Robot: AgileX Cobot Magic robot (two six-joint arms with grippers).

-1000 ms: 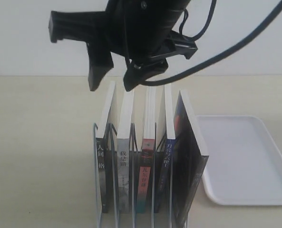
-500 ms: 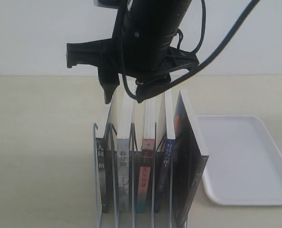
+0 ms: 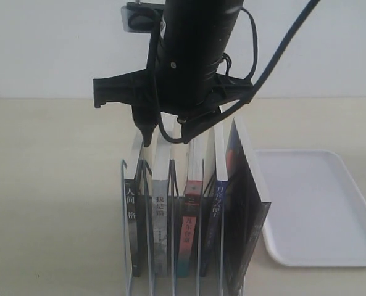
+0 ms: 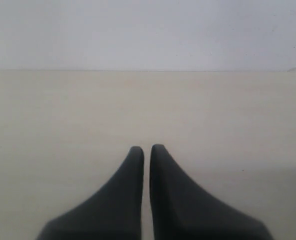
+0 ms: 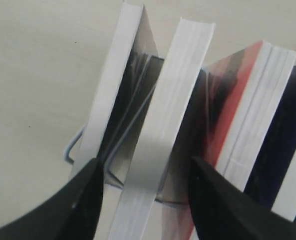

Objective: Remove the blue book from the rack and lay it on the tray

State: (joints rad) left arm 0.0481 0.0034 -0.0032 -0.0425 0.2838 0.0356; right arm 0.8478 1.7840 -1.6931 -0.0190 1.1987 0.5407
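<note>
**Hanging over the books, right over the blue one**

The right gripper (image 3: 168, 137) hangs just above the tops of the books in the rack (image 3: 123, 203). Its fingers are spread wide and grasp nothing. They are apart so that a book can fit between them. In the right wrist view, the book between them is the grey-spined book (image 3: 161, 216), the one we want.

The blue book (image 3: 215, 203) stands upright in its slot, right under the right gripper. It has the red-spined book (image 3: 191, 216) on one side and the thin black book (image 3: 244, 209) on the other. The wire loops keep all the books standing, so only their top edges are easy to pinch.

I think the right gripper can go straight down. If it goes down where it is, it will get the right book.

The left gripper (image 4: 147, 150) has its fingers pressed together on nothing, over the bare surface (image 3: 47, 185). It seems to have no job right now.

The tray lies flat just beside the rack, so the trip will be short.
</note>
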